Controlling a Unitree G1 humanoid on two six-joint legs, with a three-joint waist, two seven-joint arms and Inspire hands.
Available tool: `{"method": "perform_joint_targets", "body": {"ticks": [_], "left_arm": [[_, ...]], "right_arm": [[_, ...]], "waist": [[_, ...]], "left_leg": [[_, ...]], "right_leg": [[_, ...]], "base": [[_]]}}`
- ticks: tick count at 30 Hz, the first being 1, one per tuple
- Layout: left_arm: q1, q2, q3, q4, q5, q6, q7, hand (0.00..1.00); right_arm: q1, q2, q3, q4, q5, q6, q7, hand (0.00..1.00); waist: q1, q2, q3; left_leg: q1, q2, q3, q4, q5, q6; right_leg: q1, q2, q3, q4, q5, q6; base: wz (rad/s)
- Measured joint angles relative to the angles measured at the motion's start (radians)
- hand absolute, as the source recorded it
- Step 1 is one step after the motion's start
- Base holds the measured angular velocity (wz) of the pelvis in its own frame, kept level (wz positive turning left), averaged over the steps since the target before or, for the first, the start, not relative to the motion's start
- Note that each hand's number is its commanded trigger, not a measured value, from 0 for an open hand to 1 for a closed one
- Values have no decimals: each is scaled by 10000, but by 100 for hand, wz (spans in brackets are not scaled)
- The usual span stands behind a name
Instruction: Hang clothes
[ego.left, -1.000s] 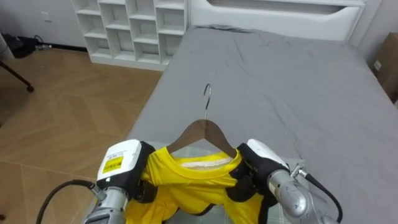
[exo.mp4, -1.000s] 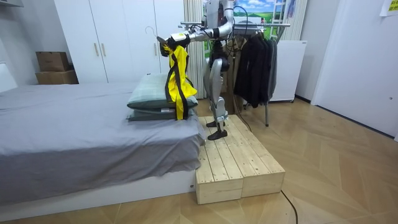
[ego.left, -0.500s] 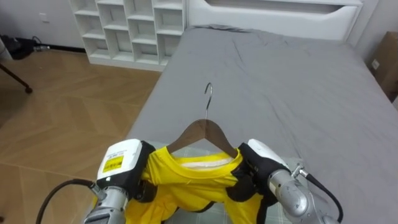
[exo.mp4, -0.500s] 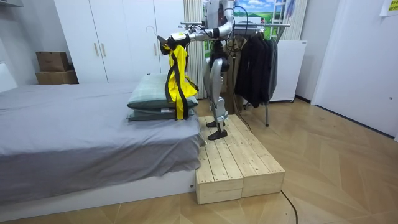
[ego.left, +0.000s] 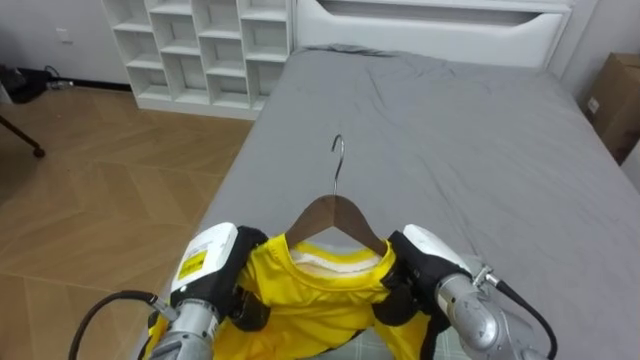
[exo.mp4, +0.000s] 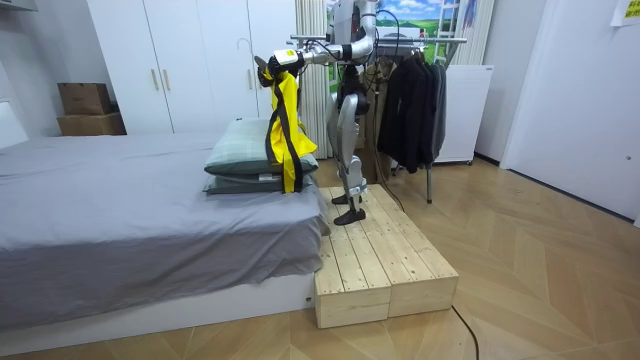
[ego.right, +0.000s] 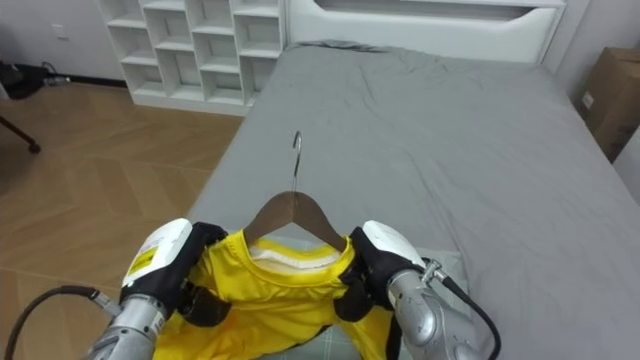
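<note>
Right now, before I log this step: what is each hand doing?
Left hand: starting to open at one shoulder of the yellow shirt, which is on the wooden hanger.
Right hand: closed on the other shoulder.

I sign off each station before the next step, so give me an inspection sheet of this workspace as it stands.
Surface: grey bed, sheet lightly creased.
Job's things: yellow shirt on a wooden hanger, held up over the bed's end.
Clutter: pillows stacked under the shirt.
Hands: left hand starting to open at one shoulder of the shirt, right hand shut on the other.
Cables: nothing seen beyond the robot's own.
Surroundings: the robot stands on a wooden platform beside the bed; rack with dark clothes behind it; white shelf; boxes.
</note>
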Motion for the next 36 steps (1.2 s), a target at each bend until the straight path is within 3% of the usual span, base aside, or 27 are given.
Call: {"method": "perform_joint_targets", "body": {"ticks": [31, 36], "left_arm": [[305, -8, 3, 15, -509, -88, -706, 0], [314, 37, 171, 22, -849, -193, -740, 0]], "right_arm": [[528, 12, -28, 38, -104, -2, -1, 100], [568, -53, -397, 156, 132, -9, 3, 100]], "waist": [[1, 52, -37], [5, 63, -45]], "left_leg": [[337, 4, 52, 20, 1, 1], [309, 3, 30, 24, -1, 1]], "right_leg": [[307, 6, 160, 8, 0, 0], [293, 5, 129, 13, 0, 0]], "base": [[0], [0]]}}
